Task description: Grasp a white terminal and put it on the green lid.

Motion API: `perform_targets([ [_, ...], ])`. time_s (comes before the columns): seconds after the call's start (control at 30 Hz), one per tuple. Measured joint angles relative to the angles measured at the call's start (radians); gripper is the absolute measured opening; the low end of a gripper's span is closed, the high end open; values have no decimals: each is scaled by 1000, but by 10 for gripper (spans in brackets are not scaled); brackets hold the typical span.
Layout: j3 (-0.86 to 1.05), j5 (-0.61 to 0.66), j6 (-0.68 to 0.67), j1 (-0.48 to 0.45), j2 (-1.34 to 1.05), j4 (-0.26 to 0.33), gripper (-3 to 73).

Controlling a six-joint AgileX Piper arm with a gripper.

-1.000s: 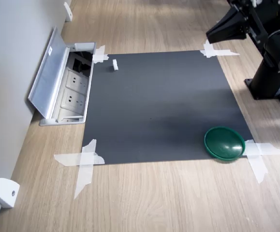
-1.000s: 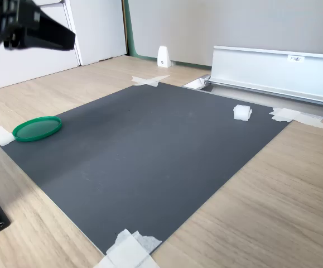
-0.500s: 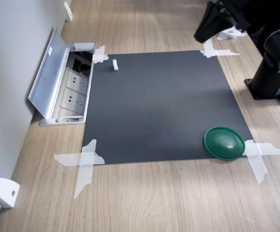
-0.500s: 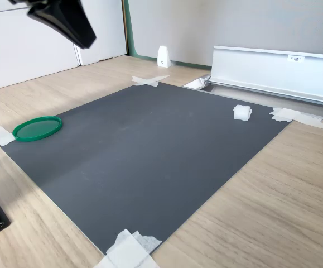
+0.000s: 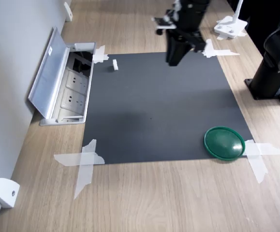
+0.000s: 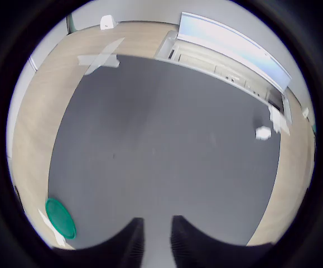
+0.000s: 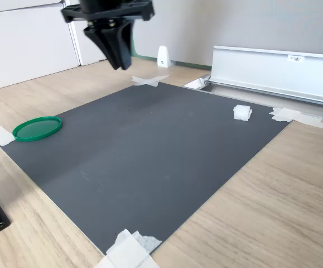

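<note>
First exterior view: the black gripper [image 5: 174, 57] hangs in the upper middle of the frame, pointing down above the far part of the dark grey rectangular mat [image 5: 164, 106], touching nothing. The wrist view shows its two fingers close together with only a narrow slit between them and nothing held. The tiny white plastic terminal [image 5: 115, 65] lies on the mat near its upper left corner, beside a strip of white tape [image 5: 100, 54] and the open grey floor socket box [image 5: 65, 84]. The round, glossy dark green plastic lid [image 5: 224, 142] rests at the lower right, on the mat's corner, well apart from the terminal. Tape crosses pin each mat corner, presumably to keep it from sliding. The grasp is not yet begun; I judge the jaws must widen before descending on the terminal.
</note>
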Motion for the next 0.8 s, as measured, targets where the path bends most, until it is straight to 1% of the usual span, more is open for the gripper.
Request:
perform_targets([
  [0.1,-57,10,-32,-39,61,23,440],
  [0.2,-108,23,-84,-117,116,32,607],
  [0.27,-140,34,-127,-158,145,32,674],
  [0.3,-159,43,-149,-178,161,32,694],
  [0.37,-199,54,-179,-215,195,32,713],
  [0.53,-299,69,-240,-272,287,25,724],
  [0.63,-359,70,-267,-277,348,7,724],
  [0.8,-453,81,-276,-281,446,-1,724],
])
